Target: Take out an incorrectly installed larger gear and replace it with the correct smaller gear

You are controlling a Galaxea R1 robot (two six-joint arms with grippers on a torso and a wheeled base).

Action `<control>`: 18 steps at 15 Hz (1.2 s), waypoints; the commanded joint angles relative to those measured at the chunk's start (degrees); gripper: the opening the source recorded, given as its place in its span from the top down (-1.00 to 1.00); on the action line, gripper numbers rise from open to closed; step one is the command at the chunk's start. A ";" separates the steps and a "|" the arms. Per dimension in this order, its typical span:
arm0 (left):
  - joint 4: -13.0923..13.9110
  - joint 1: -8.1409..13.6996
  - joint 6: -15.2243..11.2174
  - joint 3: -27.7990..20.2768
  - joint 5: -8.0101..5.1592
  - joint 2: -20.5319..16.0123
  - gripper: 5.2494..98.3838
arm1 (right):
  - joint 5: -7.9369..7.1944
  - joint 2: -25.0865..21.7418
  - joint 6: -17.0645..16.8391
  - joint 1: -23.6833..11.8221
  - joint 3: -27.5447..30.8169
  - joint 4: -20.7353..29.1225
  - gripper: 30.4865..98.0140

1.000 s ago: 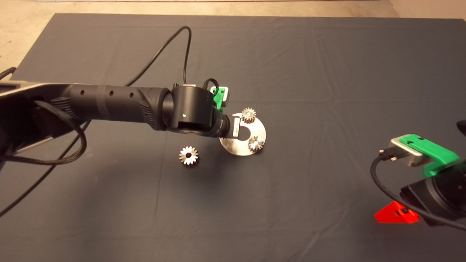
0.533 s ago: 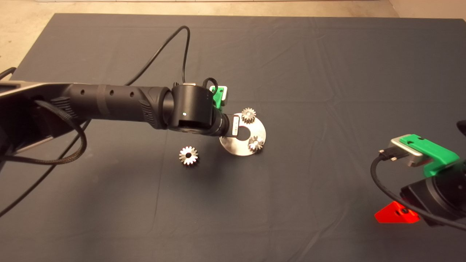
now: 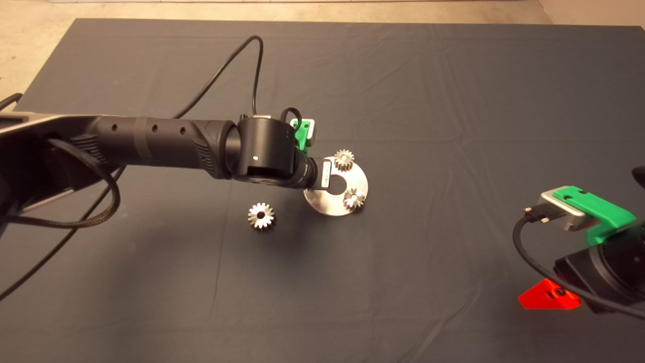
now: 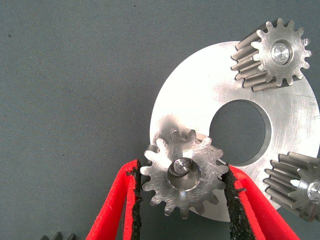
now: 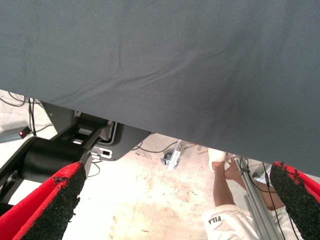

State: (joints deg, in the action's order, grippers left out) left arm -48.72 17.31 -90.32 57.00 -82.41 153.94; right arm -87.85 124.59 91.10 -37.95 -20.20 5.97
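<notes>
Nothing moved; left pincer [image 4: 182, 200] gripping smaller gear [image 4: 184, 172] above plate [image 4: 200, 100]; right pincer [image 5: 175, 200] open

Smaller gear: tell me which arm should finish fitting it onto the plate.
Left. Its pincer already flanks the smaller gear above the plate's pin, pads against the teeth. The right pincer is parked at the mat's edge, well away from the plate.

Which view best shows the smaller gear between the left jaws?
The left wrist view: the smaller gear is held above its pin on the round plate, jaws either side. In the head view the left arm hides it; the right wrist view misses it.
</notes>
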 commanded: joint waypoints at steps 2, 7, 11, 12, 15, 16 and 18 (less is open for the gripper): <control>-1.64 0.71 0.32 -0.47 -1.26 -0.35 0.37 | -7.16 0.09 0.04 -0.81 0.15 -1.49 -0.99; -2.26 0.71 0.32 0.02 -1.18 0.27 0.37 | -7.16 0.09 0.04 -0.81 0.14 -1.49 -0.99; -2.17 0.71 0.00 -0.59 -1.18 0.36 0.37 | -7.16 0.09 0.04 -0.81 0.18 -1.49 -0.99; -2.17 0.68 -0.03 -0.65 -1.18 0.35 0.37 | -7.16 0.09 0.04 -0.81 0.18 -1.49 -0.99; -2.08 0.71 -0.29 -0.77 -1.09 0.18 0.37 | -7.16 0.09 0.04 -0.79 0.18 -1.49 -0.99; -2.08 0.71 -0.30 -1.48 -1.09 0.18 0.37 | -7.16 0.09 0.04 -0.80 0.17 -1.49 -0.99; -2.08 0.71 -0.64 -2.38 -1.09 0.27 0.37 | -7.16 0.09 0.04 -0.76 0.12 -1.49 -0.99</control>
State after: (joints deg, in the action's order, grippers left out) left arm -49.47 17.31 -90.56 56.59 -83.18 154.10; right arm -87.85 124.59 91.10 -37.95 -20.20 5.97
